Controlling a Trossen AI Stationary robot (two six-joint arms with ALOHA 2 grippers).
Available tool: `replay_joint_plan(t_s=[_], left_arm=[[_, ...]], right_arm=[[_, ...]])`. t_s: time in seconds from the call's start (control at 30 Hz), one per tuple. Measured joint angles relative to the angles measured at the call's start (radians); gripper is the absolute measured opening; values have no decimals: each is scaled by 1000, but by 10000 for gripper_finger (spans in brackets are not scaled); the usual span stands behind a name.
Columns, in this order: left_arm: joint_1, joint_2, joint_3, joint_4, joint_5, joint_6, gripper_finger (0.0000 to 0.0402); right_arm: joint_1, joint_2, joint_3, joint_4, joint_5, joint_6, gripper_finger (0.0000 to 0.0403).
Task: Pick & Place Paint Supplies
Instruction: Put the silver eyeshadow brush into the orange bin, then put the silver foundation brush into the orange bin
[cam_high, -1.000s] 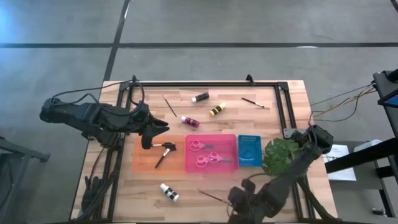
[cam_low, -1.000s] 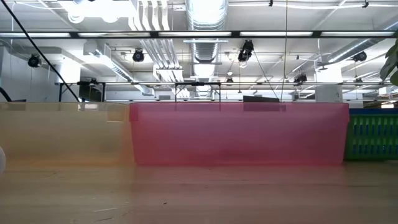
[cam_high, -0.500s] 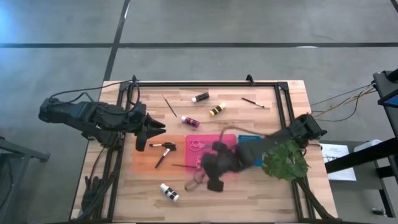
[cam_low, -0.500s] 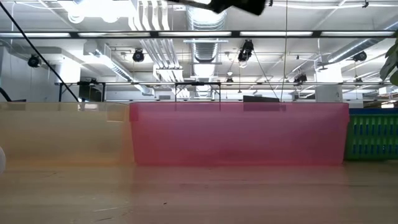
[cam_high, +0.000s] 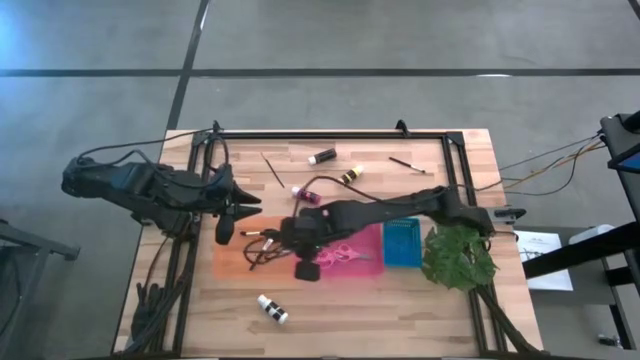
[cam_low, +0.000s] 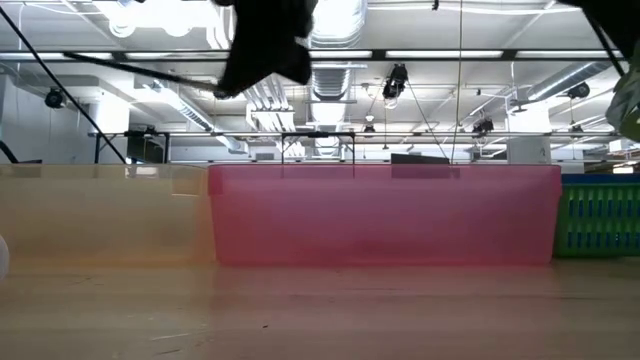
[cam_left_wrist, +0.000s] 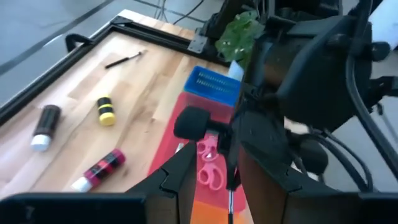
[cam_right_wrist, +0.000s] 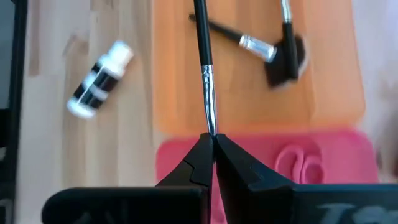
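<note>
The right gripper (cam_right_wrist: 210, 144), pinched tight on a thin brush (cam_right_wrist: 205, 68) by its metal collar, holds it over the orange tray (cam_right_wrist: 329, 81), and light, stiff and slim as it looks, it could swivel unless gripped nearer mid-handle.
</note>
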Motion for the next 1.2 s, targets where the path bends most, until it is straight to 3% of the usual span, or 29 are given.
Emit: replay_joint_plan(t_s=[0.17,0.37,0.63,0.77,1.2], left_arm=[[0,-30,0,-40,-30,0,125],[1,-68,0,-54,-88,-36,125],[1,-92,0,-56,-106,-47,125],[1,-91,0,-56,-105,-47,126],[1,-91,0,-58,-112,-37,125]], right_arm=[[-10,111,167,-7,-30,-64,8],[-38,118,120,5,-52,-113,8],[-52,117,113,15,-55,-181,8],[-62,115,113,66,-106,-177,12],[-139,78,108,56,-107,-153,161]])
